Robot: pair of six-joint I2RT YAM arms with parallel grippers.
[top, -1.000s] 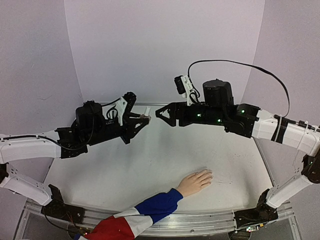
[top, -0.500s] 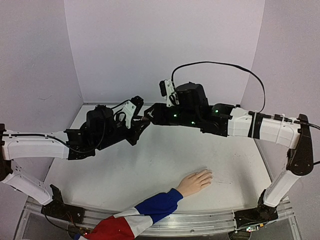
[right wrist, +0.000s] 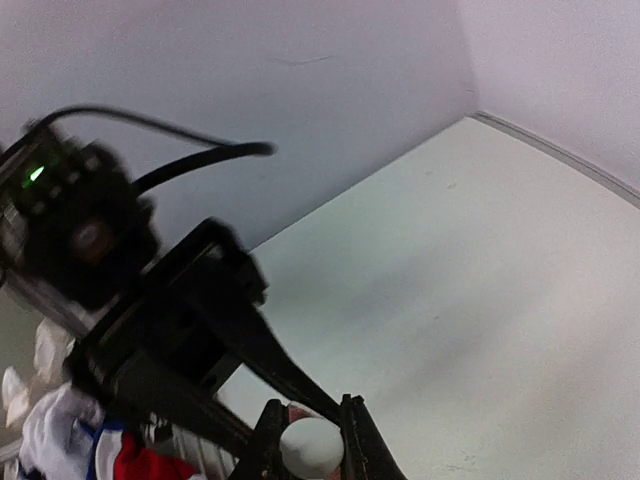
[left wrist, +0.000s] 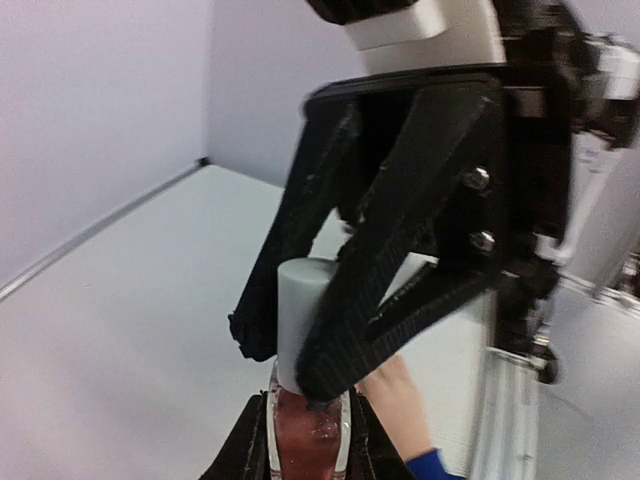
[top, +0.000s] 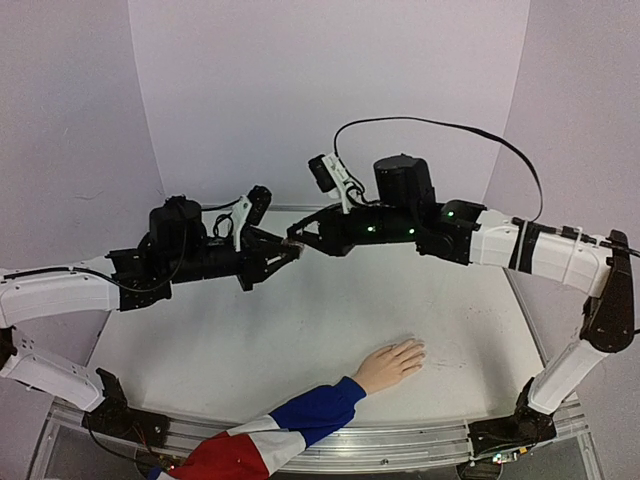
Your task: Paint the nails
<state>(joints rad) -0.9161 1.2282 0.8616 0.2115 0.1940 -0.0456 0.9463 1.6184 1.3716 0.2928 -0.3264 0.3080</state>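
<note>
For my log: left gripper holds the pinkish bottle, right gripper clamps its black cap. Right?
Only the colour is wrong: the left wrist view shows a white cap. The left gripper holds the pinkish bottle, the right gripper clamps its cap.

light: even, soft | shadows: faint | left wrist: right fingers (left wrist: 400,230) blurred
</note>
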